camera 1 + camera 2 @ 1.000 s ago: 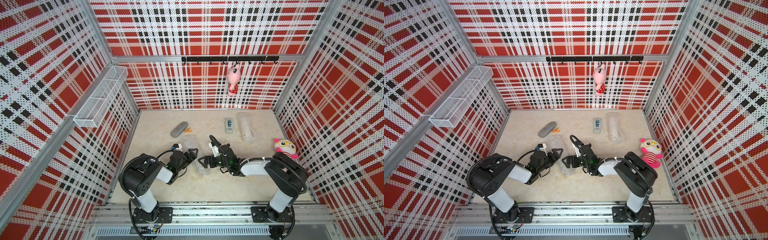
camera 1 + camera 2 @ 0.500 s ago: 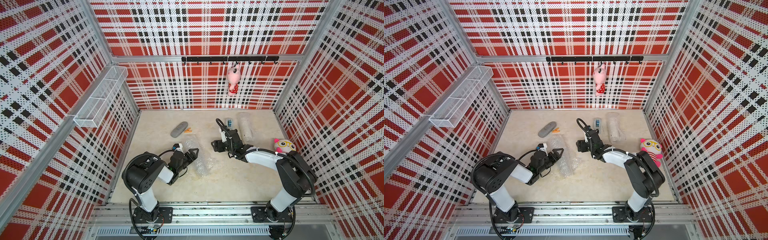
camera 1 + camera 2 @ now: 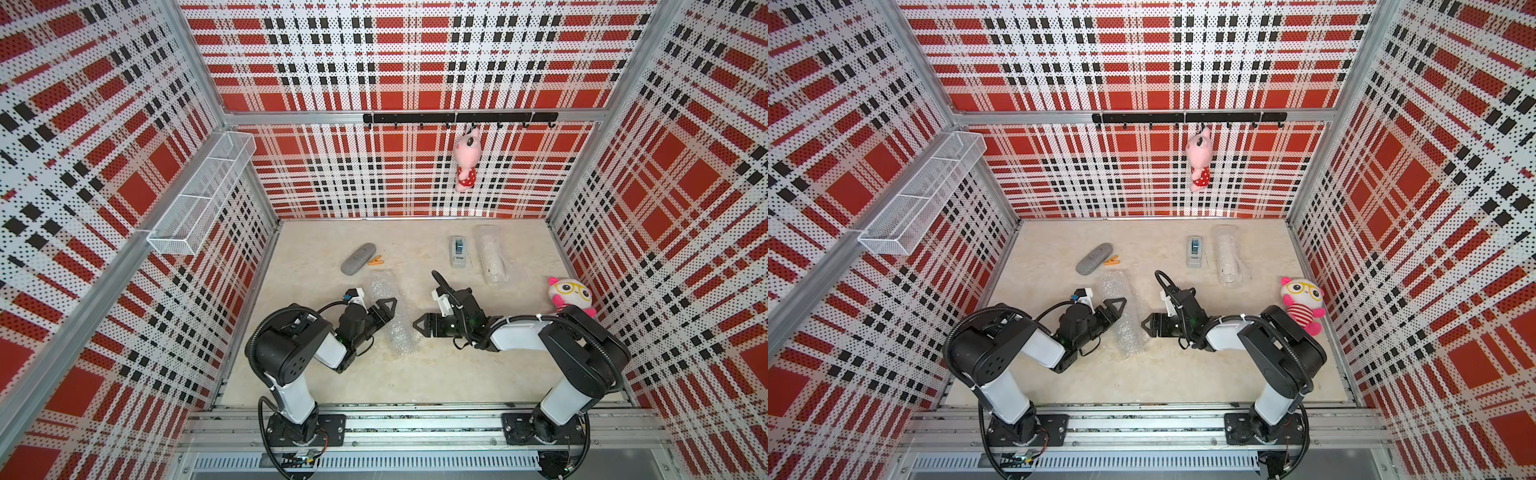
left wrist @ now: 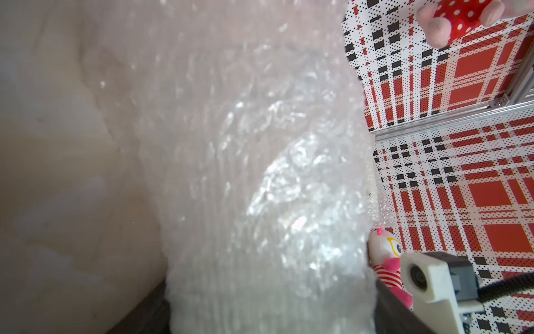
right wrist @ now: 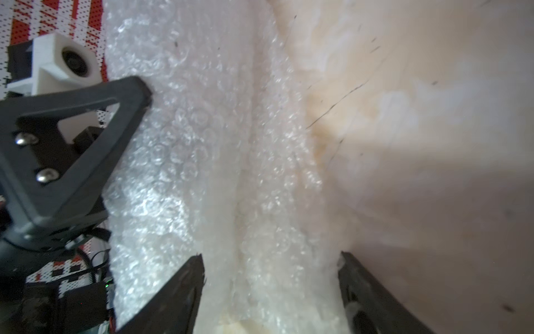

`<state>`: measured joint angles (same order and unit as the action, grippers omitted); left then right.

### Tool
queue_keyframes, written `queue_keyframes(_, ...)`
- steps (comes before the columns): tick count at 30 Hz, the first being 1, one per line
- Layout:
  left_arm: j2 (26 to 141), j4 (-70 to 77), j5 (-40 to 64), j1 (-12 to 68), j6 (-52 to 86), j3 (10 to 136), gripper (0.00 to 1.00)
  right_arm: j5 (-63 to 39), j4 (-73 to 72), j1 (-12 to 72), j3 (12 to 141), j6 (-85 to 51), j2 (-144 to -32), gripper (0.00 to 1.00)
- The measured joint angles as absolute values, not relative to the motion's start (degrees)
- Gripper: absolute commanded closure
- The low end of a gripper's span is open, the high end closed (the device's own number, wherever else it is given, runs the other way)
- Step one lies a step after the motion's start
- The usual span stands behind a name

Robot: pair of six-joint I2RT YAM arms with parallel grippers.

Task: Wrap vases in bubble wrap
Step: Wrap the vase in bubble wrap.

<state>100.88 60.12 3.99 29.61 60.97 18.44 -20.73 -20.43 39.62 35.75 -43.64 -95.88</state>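
A roll of bubble wrap (image 3: pixel 392 320) (image 3: pixel 1127 320) lies on the beige floor between my arms. My left gripper (image 3: pixel 390 309) (image 3: pixel 1122 306) (image 4: pixel 265 312) is shut on its near half, and the wrap fills the space between the jaws. My right gripper (image 3: pixel 416 325) (image 3: pixel 1144 325) (image 5: pixel 271 274) stands open at the roll's opposite side, with a loose edge of wrap between its fingers (image 5: pixel 185 289). A second roll of bubble wrap (image 3: pixel 492 257) (image 3: pixel 1228 255) lies at the back right. The wrap hides the vases.
A grey pebble-like case (image 3: pixel 358 258) and an orange clip (image 3: pixel 376 261) lie at the back left. A grey tape dispenser (image 3: pixel 458 251) sits beside the far roll. A plush toy (image 3: pixel 567 295) stands by the right wall. A wire basket (image 3: pixel 203 195) hangs on the left wall.
My right arm swung back toward the tape dispenser and has returned to the near roll, with its jaws narrower than a second ago. The left gripper has kept its hold.
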Motion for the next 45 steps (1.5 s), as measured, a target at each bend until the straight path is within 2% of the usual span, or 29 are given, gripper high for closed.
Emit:
queue_keyframes(3,100.9,60.3,4.0,29.6,60.9,18.3,0.41,-23.0,-24.7,40.4,35.8,-46.2,-98.3,0.34)
queue_keyframes(11,100.9,61.2,3.5,29.6,60.1,17.6,0.41,-25.6,-34.3,40.4,40.4,-50.3,-108.0,0.75)
queue_keyframes(14,100.9,61.2,3.5,29.6,60.1,17.6,0.41,-25.6,-36.1,40.4,40.3,-50.9,-108.1,0.87)
queue_keyframes(17,100.9,61.2,3.5,29.6,60.1,17.6,0.41,-24.4,-37.1,40.5,39.0,-50.7,-106.6,0.92)
queue_keyframes(25,100.1,60.7,3.7,29.8,60.1,17.8,0.41,-23.4,-39.9,40.6,35.3,-49.1,-101.3,0.92)
queue_keyframes(32,100.2,59.4,3.0,32.1,60.4,19.0,0.41,-29.4,-46.0,40.6,35.5,-50.5,-103.4,0.92)
queue_keyframes(36,100.6,59.5,2.0,32.7,60.8,19.3,0.40,-32.4,-49.6,40.3,36.4,-52.0,-105.9,0.87)
queue_keyframes(39,100.7,59.6,1.6,32.7,61.5,19.3,0.36,-33.6,-50.6,40.3,37.6,-52.4,-106.8,0.83)
queue_keyframes(42,100.7,59.9,1.1,32.7,62.3,19.1,0.24,-34.6,-51.9,40.3,38.0,-52.6,-107.5,0.73)
queue_keyframes(45,100.7,61.0,1.0,32.7,63.4,18.4,0.16,-35.7,-52.3,40.6,38.5,-52.5,-107.5,0.68)
